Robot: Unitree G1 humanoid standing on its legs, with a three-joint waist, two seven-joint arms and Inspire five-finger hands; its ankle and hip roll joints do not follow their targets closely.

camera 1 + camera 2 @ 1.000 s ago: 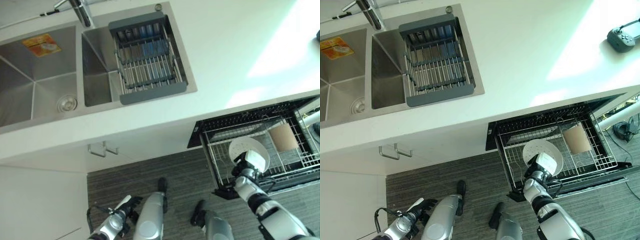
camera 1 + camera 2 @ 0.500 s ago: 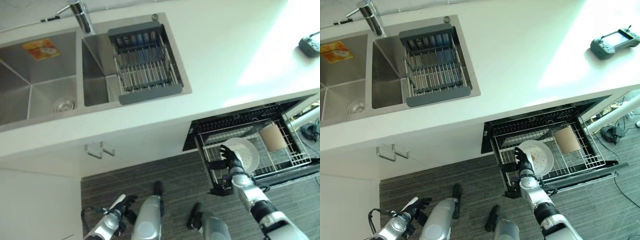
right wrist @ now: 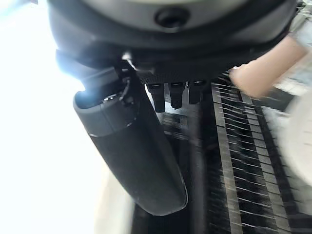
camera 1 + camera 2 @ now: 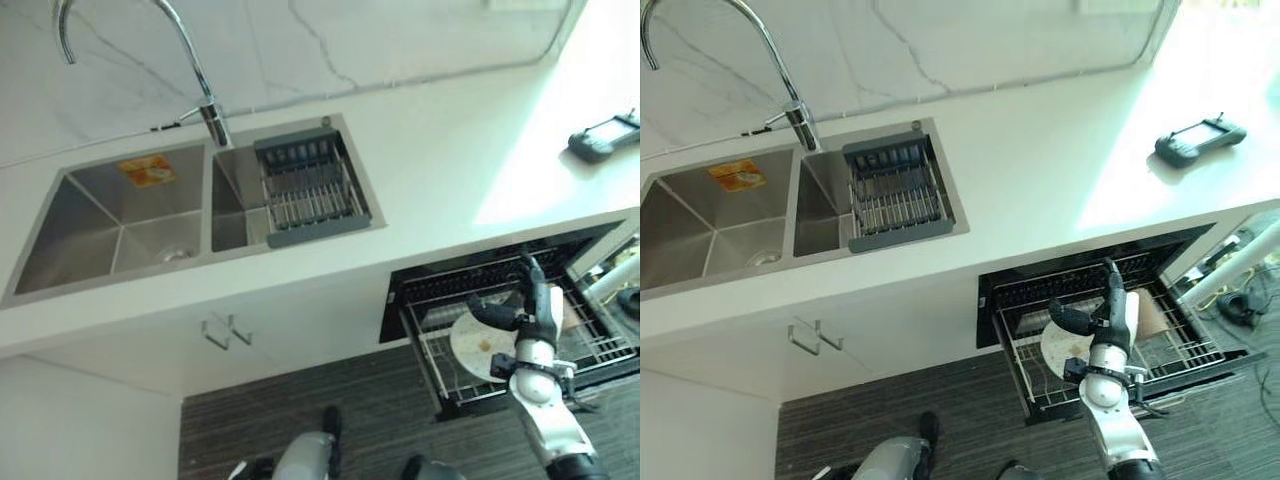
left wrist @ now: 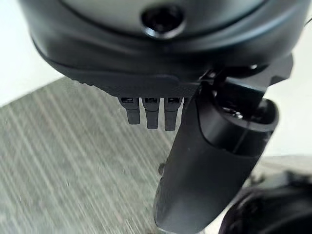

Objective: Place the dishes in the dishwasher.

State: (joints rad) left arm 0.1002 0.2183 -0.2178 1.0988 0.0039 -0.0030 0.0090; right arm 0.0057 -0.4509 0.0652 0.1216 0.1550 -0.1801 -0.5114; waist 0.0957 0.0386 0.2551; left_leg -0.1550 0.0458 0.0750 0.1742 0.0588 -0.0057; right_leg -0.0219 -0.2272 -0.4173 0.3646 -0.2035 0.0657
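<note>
A white plate (image 4: pixel 472 345) lies tilted in the wire rack (image 4: pixel 1025 362) of the pulled-out dishwasher drawer under the counter. My right hand (image 4: pixel 532 308) is raised just above the plate's right side, open, with straight fingers, the thumb spread and nothing in it. In the right wrist view the fingers (image 3: pixel 175 95) point over the rack wires, with a beige cup (image 3: pixel 265 68) past them. That cup (image 4: pixel 1150 312) stands in the rack right of the hand. My left hand (image 5: pixel 214 146) hangs open and empty over the striped floor.
A grey drying rack (image 4: pixel 312 185) sits in the right basin of the steel sink (image 4: pixel 120 230), below a tall faucet (image 4: pixel 200 85). A dark controller (image 4: pixel 1190 140) lies on the white counter at the right. A cabinet handle (image 4: pixel 225 330) sticks out under the sink.
My right hand has let go of the plate and lifted clear of it with straight fingers. The plate stays in the rack. The camera has tilted up and back.
</note>
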